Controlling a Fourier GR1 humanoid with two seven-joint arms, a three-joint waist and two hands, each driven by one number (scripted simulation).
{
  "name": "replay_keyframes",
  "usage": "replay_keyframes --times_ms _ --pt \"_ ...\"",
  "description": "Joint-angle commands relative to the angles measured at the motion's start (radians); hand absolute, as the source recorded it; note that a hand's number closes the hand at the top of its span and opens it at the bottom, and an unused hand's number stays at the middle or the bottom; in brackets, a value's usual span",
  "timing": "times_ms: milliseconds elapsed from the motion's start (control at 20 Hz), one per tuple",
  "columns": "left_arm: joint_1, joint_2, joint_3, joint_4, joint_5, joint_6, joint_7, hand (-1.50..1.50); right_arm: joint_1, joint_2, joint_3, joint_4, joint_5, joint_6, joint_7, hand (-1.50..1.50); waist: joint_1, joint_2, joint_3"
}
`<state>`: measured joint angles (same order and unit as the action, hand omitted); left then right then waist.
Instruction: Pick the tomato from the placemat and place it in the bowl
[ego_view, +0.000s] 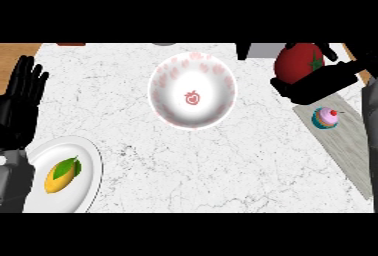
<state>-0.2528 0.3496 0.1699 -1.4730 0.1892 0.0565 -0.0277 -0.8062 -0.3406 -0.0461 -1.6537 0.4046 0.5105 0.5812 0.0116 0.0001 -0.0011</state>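
Tomato (297, 61) gripped by right hand (319, 82), right of bowl (193, 92).
Fingers curl around it, hiding its lower part; left hand (20, 100) rests spread at the left edge.

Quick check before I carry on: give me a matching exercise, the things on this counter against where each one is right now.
Things:
1. tomato
2. cupcake
3. mango
4. bowl

Places:
A. on the white plate at the lower left
B. on the grey placemat at the right
C. in the curled right hand, above the counter
D. on the marble counter at the middle, with nothing in it

Pairs: 1-C, 2-B, 3-A, 4-D

The left hand rests open at the left edge.
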Motion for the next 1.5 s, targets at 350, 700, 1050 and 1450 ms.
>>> replay_keyframes --times_ms 350,700,1050,1450 --pt "-0.005 -0.049 -0.036 -0.042 -0.053 0.045 0.016 0.00 -0.118 0.248 0.198 0.336 0.191 -0.188 -0.006 1.50 0.009 0.003 0.001" --pt "-0.019 -0.014 0.016 0.011 -0.029 0.000 -0.011 0.00 -0.160 0.281 0.228 0.621 0.350 -0.351 -0.105 1.50 0.007 0.005 0.001" --pt "-0.018 -0.019 0.004 -0.029 -0.028 -0.002 0.034 0.00 -0.140 0.339 0.161 0.899 0.281 -0.585 -0.151 -1.50 0.021 0.010 0.001" --pt "-0.058 -0.056 -0.019 0.037 -0.049 0.000 -0.022 0.00 -0.185 0.340 0.062 0.962 0.049 -0.799 -0.394 -1.50 0.034 0.016 0.002"
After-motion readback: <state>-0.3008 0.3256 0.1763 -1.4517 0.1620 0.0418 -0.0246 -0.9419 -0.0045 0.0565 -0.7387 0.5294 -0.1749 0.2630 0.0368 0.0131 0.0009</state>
